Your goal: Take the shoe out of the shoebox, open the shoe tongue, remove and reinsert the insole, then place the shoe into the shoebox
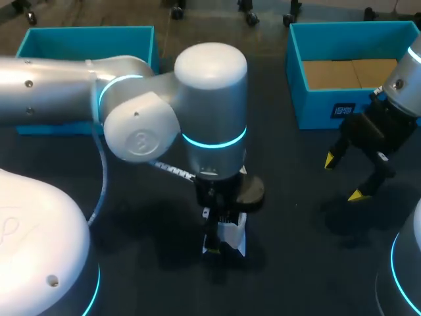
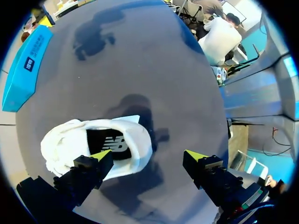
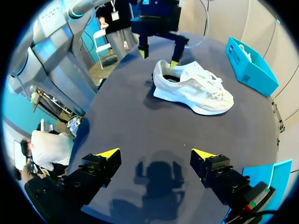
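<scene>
Closest to the head camera, my left arm (image 1: 131,99) comes in from its side and fills the middle. Its thick wrist hides most of what sits beneath it. Under everything lies the dark surface (image 1: 296,263).

At the far right of the surface stands the blue shoebox (image 1: 316,105), open on top, with brown cardboard lying in its bottom. A second blue box (image 1: 85,39) stands at the far left, partly behind the left arm. It holds something white that I cannot make out.

The white shoe (image 3: 194,88) is outside both boxes, resting on its sole on the surface between them, directly under the left arm's wrist. Its black insole (image 2: 110,144) shows through the opening.

The left pincer (image 2: 148,156) hangs over the heel, released. One yellow tip sits at the heel rim just over the insole, and the other is clear of the shoe above bare surface, so nothing is gripped. The right pincer (image 3: 156,153) is also released, fingers spread wide. It hovers above bare surface near the shoebox, well apart from the shoe.

A dark label (image 1: 343,110) with white print sits on the shoebox's front wall, too small for me to read. A white logo marks the insole.
</scene>
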You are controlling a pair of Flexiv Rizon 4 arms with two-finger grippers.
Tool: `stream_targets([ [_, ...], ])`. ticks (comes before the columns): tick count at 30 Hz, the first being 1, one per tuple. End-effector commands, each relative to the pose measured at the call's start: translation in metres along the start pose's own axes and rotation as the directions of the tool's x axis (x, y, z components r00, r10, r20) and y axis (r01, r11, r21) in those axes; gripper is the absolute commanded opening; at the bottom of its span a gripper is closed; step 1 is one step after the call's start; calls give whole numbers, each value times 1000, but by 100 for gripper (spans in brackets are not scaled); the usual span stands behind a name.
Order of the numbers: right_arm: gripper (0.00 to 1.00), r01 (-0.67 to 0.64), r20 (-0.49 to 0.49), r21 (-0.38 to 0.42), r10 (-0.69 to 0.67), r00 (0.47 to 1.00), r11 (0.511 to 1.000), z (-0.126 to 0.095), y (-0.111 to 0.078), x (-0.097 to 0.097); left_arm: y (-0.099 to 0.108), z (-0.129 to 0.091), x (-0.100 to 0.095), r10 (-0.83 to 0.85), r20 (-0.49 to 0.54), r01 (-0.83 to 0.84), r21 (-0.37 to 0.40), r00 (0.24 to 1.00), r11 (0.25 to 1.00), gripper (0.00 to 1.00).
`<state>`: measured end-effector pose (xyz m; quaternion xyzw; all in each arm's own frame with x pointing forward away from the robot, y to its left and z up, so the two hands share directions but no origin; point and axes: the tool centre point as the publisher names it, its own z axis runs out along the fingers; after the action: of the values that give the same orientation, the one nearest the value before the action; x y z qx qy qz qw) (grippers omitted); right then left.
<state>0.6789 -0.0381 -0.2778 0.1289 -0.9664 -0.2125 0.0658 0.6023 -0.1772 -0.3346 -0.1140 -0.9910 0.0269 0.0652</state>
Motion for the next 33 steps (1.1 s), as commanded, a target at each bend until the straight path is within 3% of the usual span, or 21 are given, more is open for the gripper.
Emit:
stream_targets([
  [1,100,0,-1,3,0,1000,1000,1,0,0,-11,21,-2,-15,10,15,-19,1000,1000,100],
  [16,100,0,-1,3,0,1000,1000,1,0,0,-14,51,-2,-77,31,77,-18,997,997,100],
  [19,100,0,-1,3,0,1000,1000,1,0,0,-12,54,-4,-95,35,96,-17,995,995,86],
  [20,100,0,-1,3,0,1000,1000,1,0,0,-12,54,-4,-102,38,103,-19,994,995,75],
  [24,100,0,-1,3,0,1000,1000,1,0,0,-10,57,-4,-111,45,112,-31,993,993,4],
  [25,100,0,-1,3,0,1000,1000,1,0,0,-10,57,-4,-111,45,113,-31,993,993,0],
  [33,100,0,-1,3,0,1000,1000,1,0,0,-8,56,-3,-125,50,127,-45,991,991,0],
])
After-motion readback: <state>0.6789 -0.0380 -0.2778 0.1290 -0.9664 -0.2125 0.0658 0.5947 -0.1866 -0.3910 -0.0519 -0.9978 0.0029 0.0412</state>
